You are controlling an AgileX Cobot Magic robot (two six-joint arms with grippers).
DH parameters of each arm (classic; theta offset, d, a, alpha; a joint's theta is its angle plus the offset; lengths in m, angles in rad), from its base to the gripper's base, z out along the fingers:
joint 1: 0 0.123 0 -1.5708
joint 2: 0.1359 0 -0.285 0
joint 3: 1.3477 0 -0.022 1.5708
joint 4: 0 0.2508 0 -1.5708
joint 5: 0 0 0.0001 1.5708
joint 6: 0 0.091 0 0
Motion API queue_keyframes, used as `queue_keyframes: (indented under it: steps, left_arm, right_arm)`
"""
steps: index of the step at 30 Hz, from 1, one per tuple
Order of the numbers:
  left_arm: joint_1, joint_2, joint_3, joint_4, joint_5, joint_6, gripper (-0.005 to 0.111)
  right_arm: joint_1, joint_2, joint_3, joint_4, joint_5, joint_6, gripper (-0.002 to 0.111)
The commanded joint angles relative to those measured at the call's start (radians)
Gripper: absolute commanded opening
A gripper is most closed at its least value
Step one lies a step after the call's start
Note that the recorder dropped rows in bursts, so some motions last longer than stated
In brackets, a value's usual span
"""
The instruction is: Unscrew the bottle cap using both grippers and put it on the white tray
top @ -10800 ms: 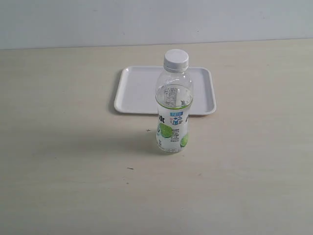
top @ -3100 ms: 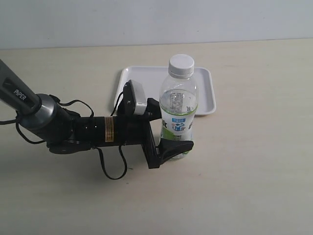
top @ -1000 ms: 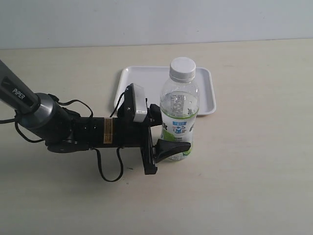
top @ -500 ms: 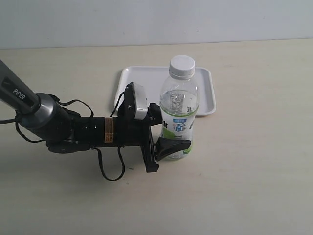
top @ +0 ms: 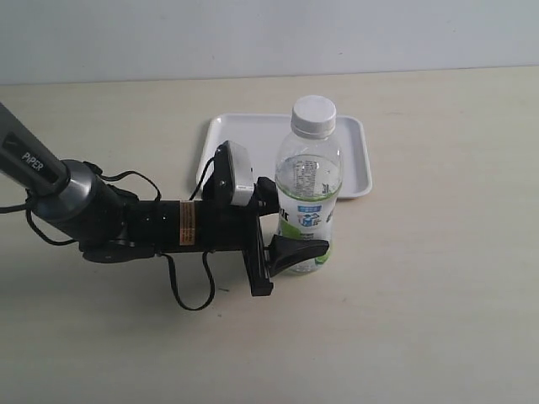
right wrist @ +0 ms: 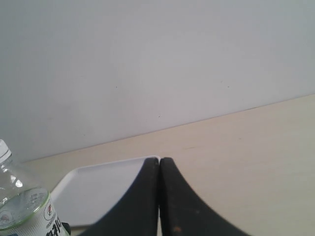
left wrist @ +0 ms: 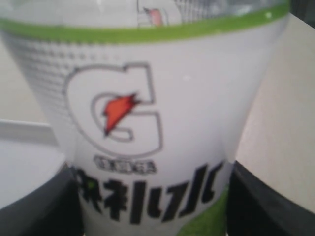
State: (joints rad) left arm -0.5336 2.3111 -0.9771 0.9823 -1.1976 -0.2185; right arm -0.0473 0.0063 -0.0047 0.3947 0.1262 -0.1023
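Note:
The bottle (top: 308, 189) stands upright on the table just in front of the white tray (top: 240, 151), with its white bottle cap (top: 313, 115) screwed on. My left gripper (top: 296, 229) reaches in from the left and is shut on the bottle's labelled lower body. In the left wrist view the bottle's label (left wrist: 147, 123) fills the frame between the two black fingers (left wrist: 34, 209). My right gripper (right wrist: 159, 163) is shut on nothing, with its fingertips pressed together. It is out of the exterior view. Its camera looks across at the tray (right wrist: 98, 191) and the bottle (right wrist: 24, 211).
The left arm's thick dark body (top: 152, 225) and loose black cables (top: 189, 295) lie across the table left of the bottle. A pale wall (top: 269, 34) rises behind the table's far edge.
In the earliest frame the bottle stood alone. The left arm has since come in and closed on its lower body. Over the last second nothing has visibly moved.

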Motion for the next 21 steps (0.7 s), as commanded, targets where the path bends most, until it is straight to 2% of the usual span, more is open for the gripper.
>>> queue_keyframes:
  steps: [1, 21]
  left_arm:
    - [-0.004, -0.059, 0.000, 0.021, -0.023, -0.026, 0.000]
    - [-0.004, -0.081, 0.000, 0.039, -0.008, -0.146, 0.000]
  right_arm:
    - [-0.006, -0.006, 0.005, 0.000, 0.000, -0.001, 0.000]
    - [-0.006, -0.006, 0.005, 0.000, 0.000, -0.001, 0.000]
